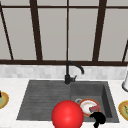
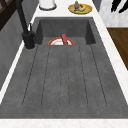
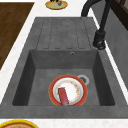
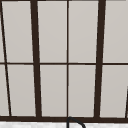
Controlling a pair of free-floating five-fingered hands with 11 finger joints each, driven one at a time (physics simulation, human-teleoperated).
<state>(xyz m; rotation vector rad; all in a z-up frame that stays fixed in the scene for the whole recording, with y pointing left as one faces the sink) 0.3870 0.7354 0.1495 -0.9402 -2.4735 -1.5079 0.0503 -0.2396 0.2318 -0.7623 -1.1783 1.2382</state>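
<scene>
A white plate with a red rim (image 1: pixel 85 106) lies on the floor of the sink basin (image 1: pixel 106 100), beside the drain. A small red block (image 1: pixel 95 108) rests on the plate's near edge; the right side view shows the plate (image 3: pixel 72 88) with the block (image 3: pixel 63 95) on it. My right hand (image 1: pixel 98 118) hovers at the sink's front right edge, just in front of the plate, touching nothing. In the left side view this hand (image 2: pixel 119 6) shows straight, spread fingers. A large red ball (image 1: pixel 67 115) sits at the front centre.
A black faucet (image 1: pixel 68 75) stands behind the sink, with the ribbed drainboard (image 1: pixel 42 100) to the left of the basin. Yellow plates with food lie on the counter at the left (image 1: pixel 3 100) and right (image 1: pixel 123 110). A white container (image 1: pixel 125 83) stands at the right.
</scene>
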